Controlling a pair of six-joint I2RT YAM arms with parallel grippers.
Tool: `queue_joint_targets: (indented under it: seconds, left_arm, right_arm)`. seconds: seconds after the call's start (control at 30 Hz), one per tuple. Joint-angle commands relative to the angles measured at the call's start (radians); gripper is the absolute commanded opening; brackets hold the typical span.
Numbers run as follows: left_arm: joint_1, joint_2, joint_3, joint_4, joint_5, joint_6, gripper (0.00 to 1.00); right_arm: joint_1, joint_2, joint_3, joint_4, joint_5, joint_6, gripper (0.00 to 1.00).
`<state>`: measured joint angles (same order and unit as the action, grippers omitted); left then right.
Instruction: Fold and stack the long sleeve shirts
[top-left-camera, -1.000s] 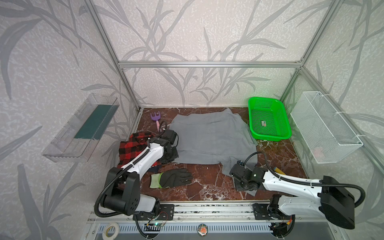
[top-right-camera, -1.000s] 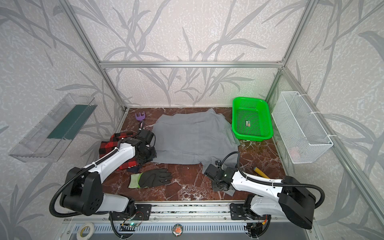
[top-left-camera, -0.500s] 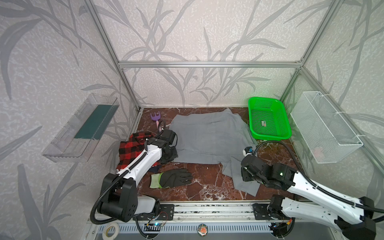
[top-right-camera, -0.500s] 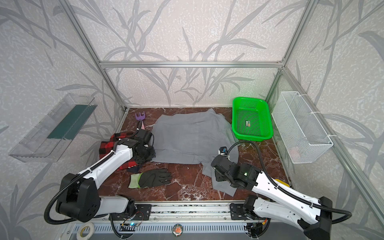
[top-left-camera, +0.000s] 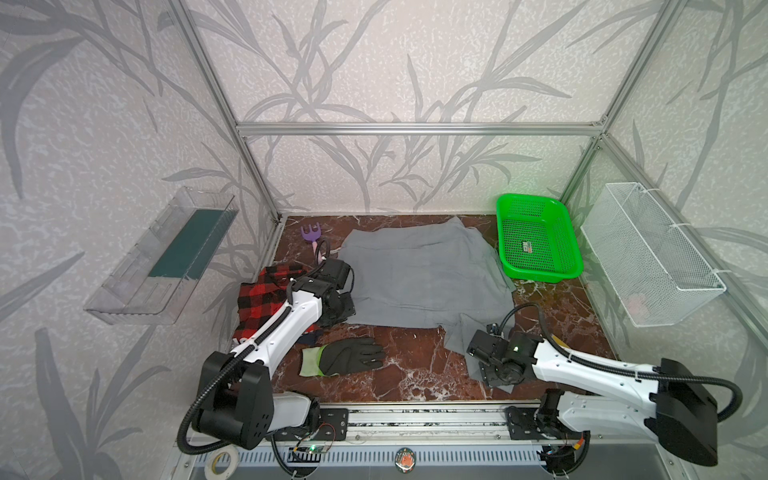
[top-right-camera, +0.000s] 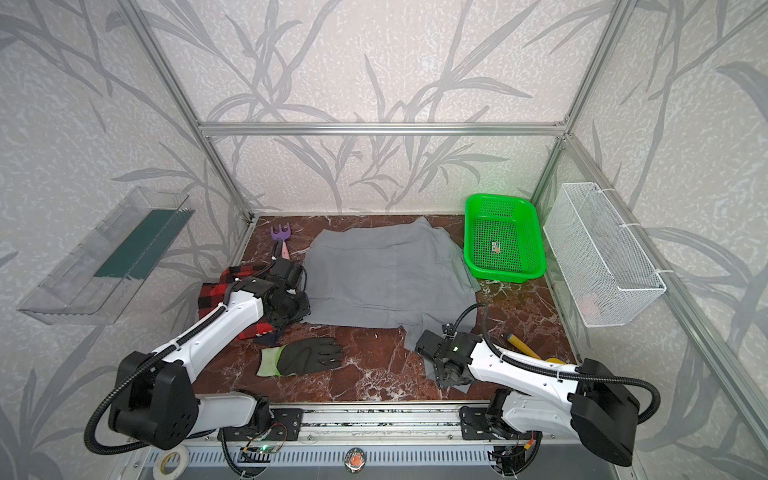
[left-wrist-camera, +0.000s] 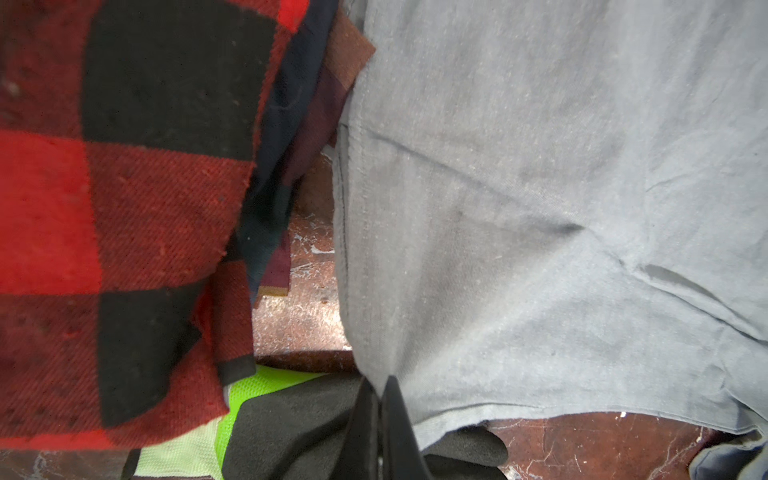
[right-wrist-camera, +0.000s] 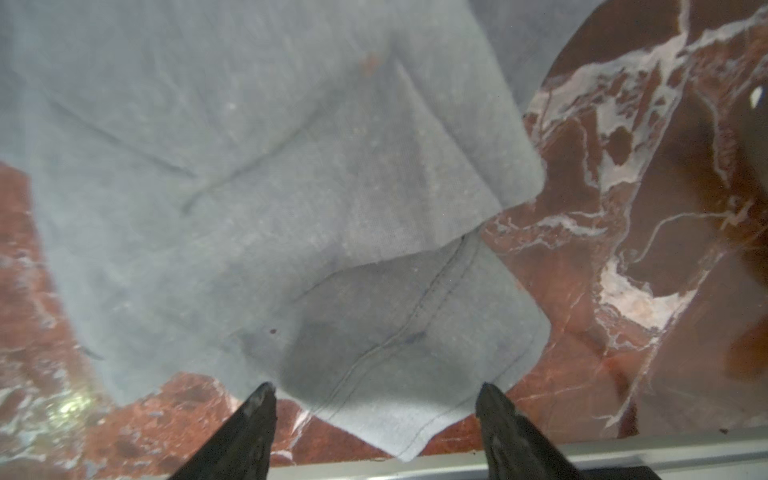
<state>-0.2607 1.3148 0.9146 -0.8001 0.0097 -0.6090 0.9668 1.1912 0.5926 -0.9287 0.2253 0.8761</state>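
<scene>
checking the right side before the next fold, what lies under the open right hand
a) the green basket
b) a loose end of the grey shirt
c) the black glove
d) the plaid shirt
b: the right hand has its fingers spread just above a loose end of the grey shirt that lies flat on the table.

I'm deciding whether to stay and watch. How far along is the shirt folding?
Done: the plaid shirt lies folded on other cloth at the left; the grey shirt only lies spread flat. In hand: the left claw is shut on its corner, and the right claw hangs open over a sleeve end. Left: fold the grey shirt, then stack it with the plaid shirt.
</scene>
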Motion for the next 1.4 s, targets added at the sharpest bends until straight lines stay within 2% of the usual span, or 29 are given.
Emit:
queue_joint_targets:
  seconds: [0.0,0.13,0.2,0.27,0.33,0.5,0.67,0.93,1.0,1.13,1.37]
  left_arm:
    - [0.003,-0.033,-0.013,-0.018,-0.007,0.014,0.00]
    - [0.003,-0.042,-0.014,-0.014,0.004,0.017,0.00]
    - [0.003,-0.047,-0.017,-0.012,0.010,0.017,0.00]
    - [0.003,-0.051,-0.019,-0.010,0.015,0.017,0.00]
    - [0.003,-0.051,-0.020,-0.008,0.022,0.017,0.00]
    - [0.003,-0.052,-0.018,-0.003,0.032,0.017,0.00]
    - [0.003,-0.063,-0.019,-0.001,0.028,0.017,0.00]
    - [0.002,-0.086,-0.020,0.001,0.024,0.018,0.00]
    - [0.003,-0.096,-0.020,0.001,0.020,0.018,0.00]
    - [0.003,-0.108,-0.024,0.002,0.018,0.018,0.00]
    - [0.002,-0.131,-0.042,0.025,0.020,0.015,0.00]
  right_arm:
    - [-0.004,0.090,0.008,0.007,-0.028,0.029,0.76]
    - [-0.005,0.161,-0.017,0.081,-0.073,0.032,0.72]
    - [-0.005,0.174,-0.030,0.110,-0.097,0.040,0.66]
    - [-0.005,0.179,-0.050,0.146,-0.129,0.040,0.54]
    - [-0.005,0.177,-0.064,0.168,-0.149,0.044,0.47]
    - [-0.006,0.169,-0.108,0.197,-0.196,0.056,0.38]
    - [-0.006,0.164,-0.148,0.260,-0.245,0.064,0.24]
    - [0.015,0.179,-0.072,0.344,-0.323,0.059,0.06]
    - [0.032,0.174,-0.007,0.312,-0.312,0.055,0.00]
    - [0.050,0.114,0.116,0.197,-0.260,0.046,0.00]
    - [0.050,-0.125,0.282,0.010,-0.054,0.006,0.00]
